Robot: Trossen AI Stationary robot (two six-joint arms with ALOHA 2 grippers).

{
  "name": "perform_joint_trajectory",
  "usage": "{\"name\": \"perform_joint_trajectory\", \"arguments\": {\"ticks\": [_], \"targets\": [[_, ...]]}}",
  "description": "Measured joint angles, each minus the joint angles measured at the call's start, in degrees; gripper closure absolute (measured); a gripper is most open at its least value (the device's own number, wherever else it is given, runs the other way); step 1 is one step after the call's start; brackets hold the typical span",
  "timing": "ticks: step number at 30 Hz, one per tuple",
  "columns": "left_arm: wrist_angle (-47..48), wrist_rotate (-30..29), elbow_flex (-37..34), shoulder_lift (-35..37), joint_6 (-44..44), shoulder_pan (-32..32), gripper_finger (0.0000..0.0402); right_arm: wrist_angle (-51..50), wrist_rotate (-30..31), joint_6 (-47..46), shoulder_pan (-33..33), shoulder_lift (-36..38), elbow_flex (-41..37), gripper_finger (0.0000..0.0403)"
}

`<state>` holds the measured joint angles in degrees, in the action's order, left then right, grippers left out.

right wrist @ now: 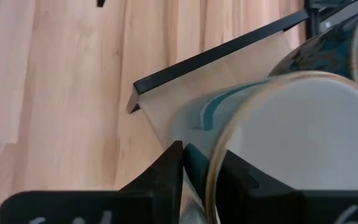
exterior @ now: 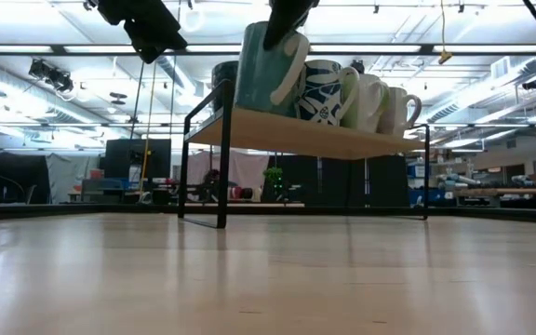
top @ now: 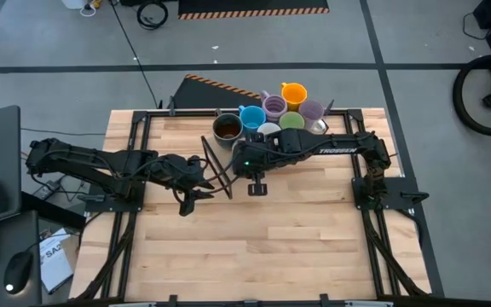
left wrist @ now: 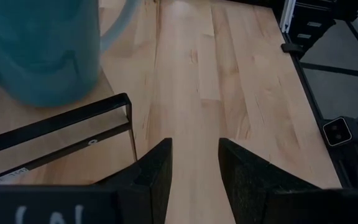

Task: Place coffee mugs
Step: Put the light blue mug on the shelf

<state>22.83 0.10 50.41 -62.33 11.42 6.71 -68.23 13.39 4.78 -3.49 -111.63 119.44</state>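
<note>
The right gripper (right wrist: 194, 180) pinched the rim of a teal mug (exterior: 268, 74) at the front-left corner of the shelf (exterior: 305, 136) — near the desk's (top: 254, 247) far edge. The other mugs (top: 280, 115) crowded behind it. The left gripper (left wrist: 194, 171) hovered beside the shelf, fingers spread — empty.

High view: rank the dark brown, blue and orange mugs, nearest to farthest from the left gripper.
1. dark brown mug: left end of the cluster, nearest the left gripper.
2. blue mug: just right of the brown one.
3. orange mug: back of the cluster, farthest.

The right gripper is clamped on a teal mug at its rim.
</note>
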Motion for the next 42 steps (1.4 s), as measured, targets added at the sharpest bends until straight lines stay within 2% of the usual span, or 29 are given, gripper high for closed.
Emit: {"name": "perform_joint_trajectory", "arguments": {"ticks": [12,42], "targets": [[-0.1,1.6,0.0,0.0,0.0,0.0,0.0265,2.0,2.1,0.9,0.0,0.1,0.0,0.0265],[-0.1,1.7,-0.1,0.0,-0.2,0.0,0.0265,3.0,9.2,4.0,-2.4,0.2,0.0,0.0264]]}}
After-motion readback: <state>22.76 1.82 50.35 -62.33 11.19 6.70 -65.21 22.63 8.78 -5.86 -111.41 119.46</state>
